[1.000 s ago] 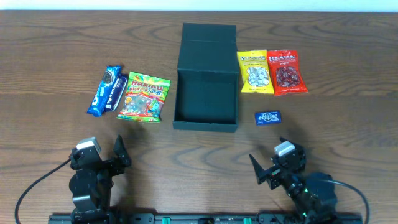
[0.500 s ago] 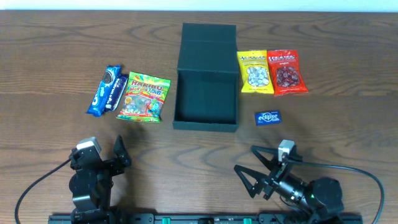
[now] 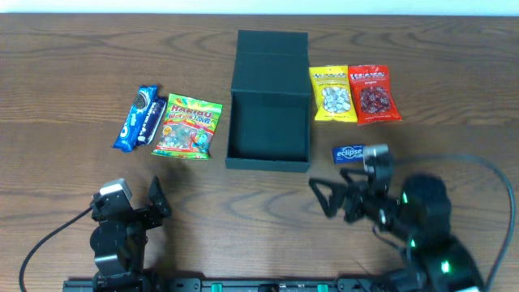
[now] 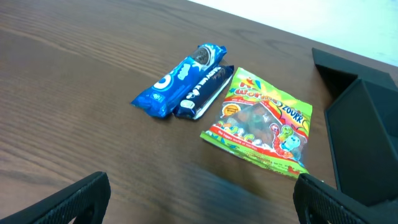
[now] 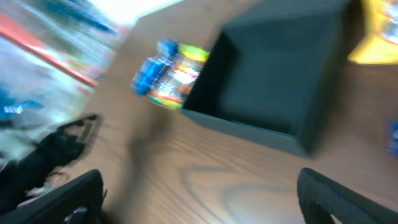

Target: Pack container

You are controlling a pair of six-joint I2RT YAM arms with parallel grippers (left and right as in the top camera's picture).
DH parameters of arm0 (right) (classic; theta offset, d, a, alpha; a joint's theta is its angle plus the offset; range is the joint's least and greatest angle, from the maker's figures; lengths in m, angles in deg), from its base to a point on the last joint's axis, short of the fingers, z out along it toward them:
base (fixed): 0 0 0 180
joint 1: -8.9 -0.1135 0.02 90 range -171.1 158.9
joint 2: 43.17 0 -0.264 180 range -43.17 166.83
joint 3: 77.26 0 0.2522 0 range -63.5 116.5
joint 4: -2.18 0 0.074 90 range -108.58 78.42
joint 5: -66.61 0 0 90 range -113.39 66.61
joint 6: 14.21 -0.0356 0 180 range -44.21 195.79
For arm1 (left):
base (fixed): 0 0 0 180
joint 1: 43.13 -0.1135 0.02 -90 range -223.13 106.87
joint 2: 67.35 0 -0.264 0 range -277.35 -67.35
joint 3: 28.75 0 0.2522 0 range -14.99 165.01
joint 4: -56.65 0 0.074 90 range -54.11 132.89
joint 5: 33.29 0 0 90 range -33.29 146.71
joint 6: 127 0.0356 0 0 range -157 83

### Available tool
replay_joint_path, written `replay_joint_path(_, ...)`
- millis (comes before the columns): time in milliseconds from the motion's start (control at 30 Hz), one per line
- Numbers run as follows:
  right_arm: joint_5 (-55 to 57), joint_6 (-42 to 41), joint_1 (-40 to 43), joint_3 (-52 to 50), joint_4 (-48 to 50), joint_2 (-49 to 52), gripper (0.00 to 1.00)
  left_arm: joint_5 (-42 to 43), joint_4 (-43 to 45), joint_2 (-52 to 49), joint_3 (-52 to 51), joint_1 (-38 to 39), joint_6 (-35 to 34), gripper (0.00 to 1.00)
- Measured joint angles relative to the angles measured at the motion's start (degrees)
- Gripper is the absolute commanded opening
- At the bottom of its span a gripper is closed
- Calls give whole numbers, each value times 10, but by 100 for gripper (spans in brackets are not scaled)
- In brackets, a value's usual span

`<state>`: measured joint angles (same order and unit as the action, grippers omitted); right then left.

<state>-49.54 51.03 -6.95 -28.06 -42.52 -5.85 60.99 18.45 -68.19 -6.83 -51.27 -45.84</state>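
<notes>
The dark teal-green container (image 3: 268, 122) stands open and empty at the table's middle, its flap lid (image 3: 272, 42) folded back; it also shows in the right wrist view (image 5: 273, 74) and at the left wrist view's right edge (image 4: 367, 143). My right gripper (image 3: 323, 197) is open and empty, just below the container's front right corner, pointing left. My left gripper (image 3: 158, 199) is open and empty near the front left. A blue Oreo packet (image 3: 139, 118) and a Haribo bag (image 3: 188, 127) lie left of the container, also in the left wrist view (image 4: 186, 81) (image 4: 264, 121).
A yellow snack bag (image 3: 332, 94) and a red snack bag (image 3: 374, 94) lie right of the container. A small blue Eclipse packet (image 3: 349, 152) lies below them, right by my right arm. The right wrist view is blurred.
My right arm has swung forward and turned left, from the front edge toward the container's front right corner. The left arm and the packets have not moved.
</notes>
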Motion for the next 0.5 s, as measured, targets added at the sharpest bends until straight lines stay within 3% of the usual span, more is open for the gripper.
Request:
replay_joint_path(200,111,57,0,131,-57,186,99,0,0,0,0,0,0,95)
replay_joint_path(500,217,136,9,226,80,422,99,0,0,0,0,0,0,95)
